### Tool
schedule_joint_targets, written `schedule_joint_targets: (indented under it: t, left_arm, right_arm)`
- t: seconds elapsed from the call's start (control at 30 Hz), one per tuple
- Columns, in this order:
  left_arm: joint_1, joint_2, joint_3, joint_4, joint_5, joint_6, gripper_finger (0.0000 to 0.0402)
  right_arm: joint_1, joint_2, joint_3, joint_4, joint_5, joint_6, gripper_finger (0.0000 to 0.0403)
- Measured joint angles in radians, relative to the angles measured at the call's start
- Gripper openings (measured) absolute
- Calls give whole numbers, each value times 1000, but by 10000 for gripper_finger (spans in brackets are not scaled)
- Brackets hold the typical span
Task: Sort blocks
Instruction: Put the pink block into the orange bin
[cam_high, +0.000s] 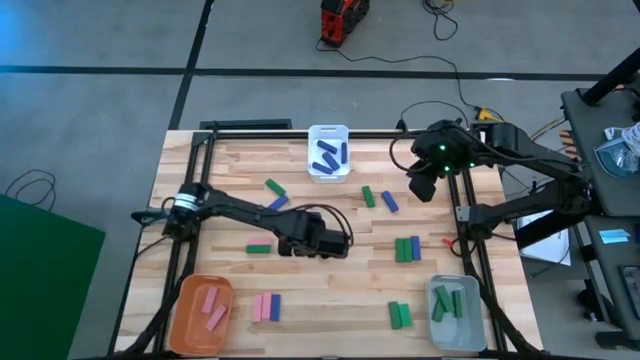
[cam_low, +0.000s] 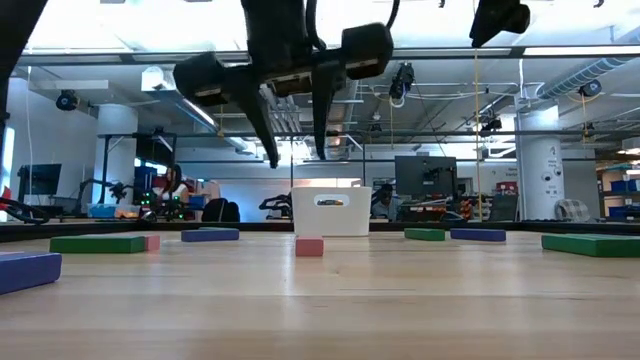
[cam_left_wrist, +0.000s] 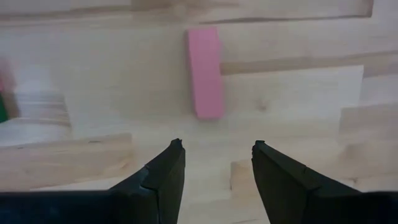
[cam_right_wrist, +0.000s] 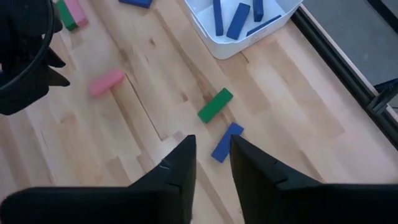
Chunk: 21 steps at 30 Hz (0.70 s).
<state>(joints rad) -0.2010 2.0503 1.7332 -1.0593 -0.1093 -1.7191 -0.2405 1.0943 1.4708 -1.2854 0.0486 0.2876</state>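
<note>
Left hand (cam_left_wrist: 214, 165) released, hovering above table, pink block (cam_left_wrist: 206, 71) just ahead, untouched

We see bare wood on every side of the pink block (cam_left_wrist: 206, 71) under the left gripper (cam_left_wrist: 216, 155); its parted fingers hang above, unobstructed.
</note>
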Motion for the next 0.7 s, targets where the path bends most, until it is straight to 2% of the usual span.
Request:
schedule_joint_targets:
  t: [0.17,0.3,0.4,0.7]
  left_arm:
    - [16,4,-5,-4,-65,21,206]
    - [33,4,-39,40,-74,60,232]
    - [39,4,-83,131,-74,78,238]
    - [51,10,-140,192,-75,110,236]
  right_arm:
    - [0,-6,0,0,1,16,132]
    - [0,-5,0,1,3,35,154]
    - [0,-5,0,4,3,43,167]
    - [0,-3,-1,4,3,72,184]
